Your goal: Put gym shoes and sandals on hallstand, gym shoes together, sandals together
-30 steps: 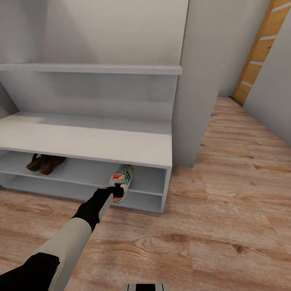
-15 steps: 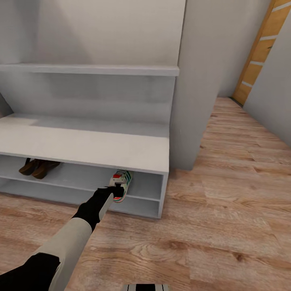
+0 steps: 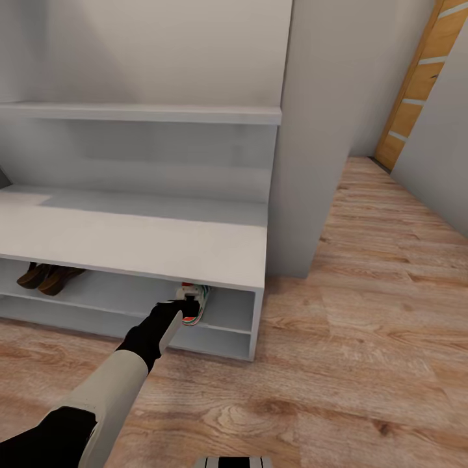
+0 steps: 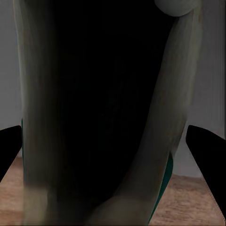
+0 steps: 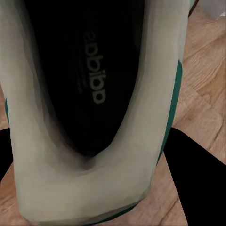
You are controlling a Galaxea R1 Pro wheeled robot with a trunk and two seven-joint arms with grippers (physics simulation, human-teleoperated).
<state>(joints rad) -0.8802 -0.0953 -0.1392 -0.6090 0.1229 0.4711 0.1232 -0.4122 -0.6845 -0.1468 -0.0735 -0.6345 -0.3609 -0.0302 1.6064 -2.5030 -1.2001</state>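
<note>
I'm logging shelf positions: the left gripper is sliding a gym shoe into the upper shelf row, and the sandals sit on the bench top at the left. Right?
Not quite. In the head view the sandals sit inside the upper shelf row of the hallstand, not on its top. The left gripper is at the gym shoe there.

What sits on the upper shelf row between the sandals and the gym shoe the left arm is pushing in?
Nothing: in the head view that stretch of the hallstand's shelf between the sandals and the gym shoe is bare.
</note>
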